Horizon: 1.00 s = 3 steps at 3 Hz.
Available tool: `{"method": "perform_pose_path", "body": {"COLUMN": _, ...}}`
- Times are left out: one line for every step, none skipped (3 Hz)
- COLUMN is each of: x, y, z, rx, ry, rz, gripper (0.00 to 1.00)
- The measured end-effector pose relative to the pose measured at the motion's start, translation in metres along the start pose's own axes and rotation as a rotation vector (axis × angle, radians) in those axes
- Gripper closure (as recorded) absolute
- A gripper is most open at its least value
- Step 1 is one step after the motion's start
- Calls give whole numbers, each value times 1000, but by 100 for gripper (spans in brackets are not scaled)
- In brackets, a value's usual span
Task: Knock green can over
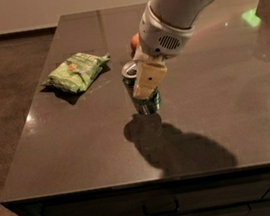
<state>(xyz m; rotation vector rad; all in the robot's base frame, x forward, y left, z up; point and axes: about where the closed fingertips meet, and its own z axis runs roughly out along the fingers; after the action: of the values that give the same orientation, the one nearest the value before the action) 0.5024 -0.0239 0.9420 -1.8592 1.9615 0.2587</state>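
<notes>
The green can [150, 104], with its silver top showing, is held tilted above the middle of the dark table [80, 148]. It appears to hang slightly above the surface, with its shadow just below it. My gripper [141, 92] comes down from the upper right and is closed around the can. One cream-coloured finger [148, 80] lies across the can's front; the other finger is hidden behind it.
A crinkled light-green chip bag [76, 70] lies to the left of the can. An apple [135, 42] shows partly behind my arm, just beyond the can. The table's front edge runs along the bottom, with floor to the left.
</notes>
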Motion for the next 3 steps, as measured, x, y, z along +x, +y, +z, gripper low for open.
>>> {"method": "perform_pose_path", "body": {"x": 30, "y": -15, "z": -1, "rx": -12, "ry": 149, "rz": 6, "gripper": 100}}
{"method": "perform_pose_path", "body": {"x": 51, "y": -24, "z": -1, "rx": -17, "ry": 259, "rz": 10, "gripper": 100}}
{"method": "perform_pose_path", "body": {"x": 63, "y": -29, "z": 0, "rx": -5, "ry": 339, "rz": 11, "gripper": 85}}
